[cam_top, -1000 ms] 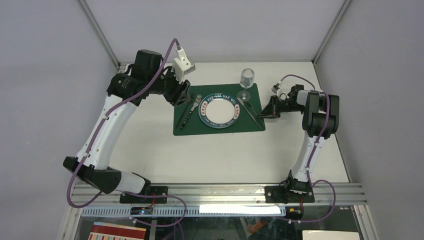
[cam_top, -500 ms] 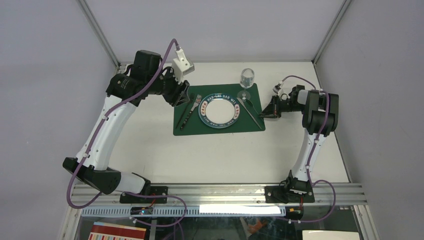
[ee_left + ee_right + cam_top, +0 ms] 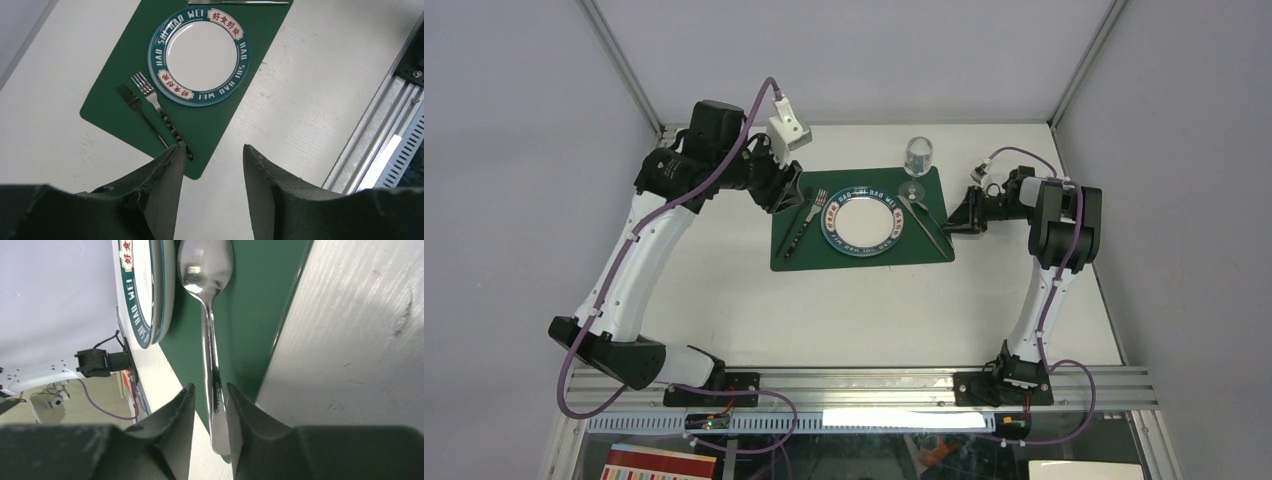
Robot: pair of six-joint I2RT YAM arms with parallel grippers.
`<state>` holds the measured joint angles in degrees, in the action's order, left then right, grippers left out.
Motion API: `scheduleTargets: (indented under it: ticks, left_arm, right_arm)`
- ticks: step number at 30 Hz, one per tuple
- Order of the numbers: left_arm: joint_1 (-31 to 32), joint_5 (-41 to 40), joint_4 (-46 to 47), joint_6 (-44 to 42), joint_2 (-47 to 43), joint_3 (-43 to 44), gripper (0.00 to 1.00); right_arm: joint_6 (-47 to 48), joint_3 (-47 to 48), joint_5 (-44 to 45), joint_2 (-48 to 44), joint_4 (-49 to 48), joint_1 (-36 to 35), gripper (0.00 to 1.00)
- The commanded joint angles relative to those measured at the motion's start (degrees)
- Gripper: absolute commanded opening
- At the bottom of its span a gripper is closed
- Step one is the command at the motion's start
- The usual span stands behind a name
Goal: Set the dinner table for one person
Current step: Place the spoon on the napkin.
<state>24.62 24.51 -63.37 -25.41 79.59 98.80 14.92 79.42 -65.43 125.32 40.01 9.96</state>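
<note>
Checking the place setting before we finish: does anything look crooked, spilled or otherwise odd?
Mildly. The fork and spoon lie slanted on the green placemat, their handles splaying away from the plate instead of running parallel to the mat's sides. Nothing looks spilled or broken.

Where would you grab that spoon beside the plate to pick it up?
Probably by its slim handle, near the end, coming down from above with a finger on each long edge. The spoon lies flat on the green placemat, and that end angles away from the plate, leaving room there.
</note>
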Motion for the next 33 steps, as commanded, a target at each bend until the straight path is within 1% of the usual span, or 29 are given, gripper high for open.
scheduleTargets:
  ticks: [1, 6, 16, 19, 29, 33]
  left_arm:
    - [-1.0, 2.1, 2.1, -0.8, -3.0, 0.1, 0.48]
    - [-1.1, 2.6, 2.2, -0.7, -3.3, -0.2, 0.48]
    - [-1.3, 2.9, 2.2, -0.8, -3.6, -0.3, 0.49]
    - [-1.3, 3.1, 2.2, -0.9, -3.5, -0.2, 0.49]
    - [-1.5, 3.4, 2.1, -0.7, -3.6, -0.1, 0.49]
    - [-1.5, 3.6, 2.2, -0.8, -3.6, 0.1, 0.49]
  right_arm:
    - [-0.1, 1.9, 0.1, -1.4, -1.4, 0.5, 0.34]
    - [-1.0, 0.6, 3.0, -3.3, -3.8, 0.5, 0.39]
    - [0.9, -1.7, 7.0, -7.6, -4.5, 0.2, 0.38]
    - [2.9, -1.4, 8.4, -8.0, -2.5, -0.4, 0.37]
    - [4.9, -6.5, 13.9, -10.7, -4.7, -3.0, 0.35]
    - [4.4, -8.1, 17.9, -12.2, -6.5, -5.0, 0.34]
